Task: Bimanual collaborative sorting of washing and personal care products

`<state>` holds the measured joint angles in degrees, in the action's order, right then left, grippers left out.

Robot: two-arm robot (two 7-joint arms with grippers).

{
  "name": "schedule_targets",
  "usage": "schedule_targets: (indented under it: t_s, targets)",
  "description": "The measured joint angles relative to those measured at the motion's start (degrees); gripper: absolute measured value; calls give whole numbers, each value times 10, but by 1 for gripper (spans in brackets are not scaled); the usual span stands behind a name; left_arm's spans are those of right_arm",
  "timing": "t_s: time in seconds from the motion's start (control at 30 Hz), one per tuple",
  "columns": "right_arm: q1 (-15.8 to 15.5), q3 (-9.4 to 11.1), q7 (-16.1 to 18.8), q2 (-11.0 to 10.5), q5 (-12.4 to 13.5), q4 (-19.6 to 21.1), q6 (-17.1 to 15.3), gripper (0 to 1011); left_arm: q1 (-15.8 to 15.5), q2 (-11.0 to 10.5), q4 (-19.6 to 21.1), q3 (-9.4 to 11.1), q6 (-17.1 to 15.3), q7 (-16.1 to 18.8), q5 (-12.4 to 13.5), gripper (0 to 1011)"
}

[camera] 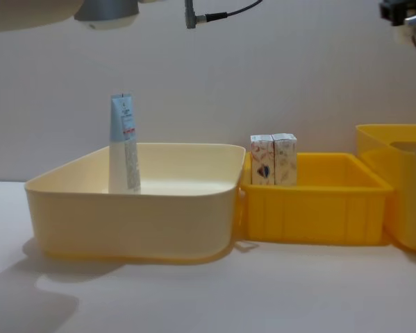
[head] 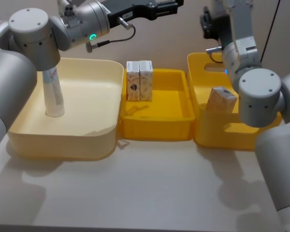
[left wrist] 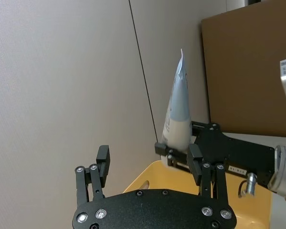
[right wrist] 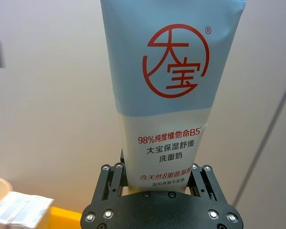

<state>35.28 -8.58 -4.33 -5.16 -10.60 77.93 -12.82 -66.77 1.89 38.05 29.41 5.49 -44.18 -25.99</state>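
R pincer [right wrist: 159,191] is gripping a light-blue tube [right wrist: 169,90] by its white base, held up high w/ the crimped end pointing up; red round mark and red print on it are facing the wrist cam. In the left wrist view that same tube [left wrist: 177,109] is showing clamped in the other arm's black pincer, above the yellow bin. L pincer [left wrist: 150,164] is hanging open w/ nothing between its fingers [left wrist: 102,160], raised well above the bins.

Down on the desk [head: 149,188]: a second tube [camera: 123,142] is standing upright in the cream bin [camera: 131,208], near its left wall. Two pale cartons [head: 139,80] are standing side by side, touching, at the back of the middle yellow bin [head: 157,126]. Another carton [head: 221,99] is sitting tilted in the right yellow bin [head: 203,128], partly behind the R arm.
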Motion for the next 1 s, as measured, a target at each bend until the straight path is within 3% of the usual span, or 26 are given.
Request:
schedule_targets:
  t_s: [0.3,0.53,0.93,1.0]
  targets:
    - [13,22,-44,5,-21,-19,-32,574,0,0,0,0,0,0,0,1003]
    - [32,41,-73,18,-30,-43,-75,574,0,0,0,0,0,0,0,1003]
    - [53,59,-94,32,-35,-73,-115,574,0,0,0,0,0,0,0,1003]
    - [55,61,-97,33,-35,-76,-119,635,0,0,0,0,0,0,0,1003]
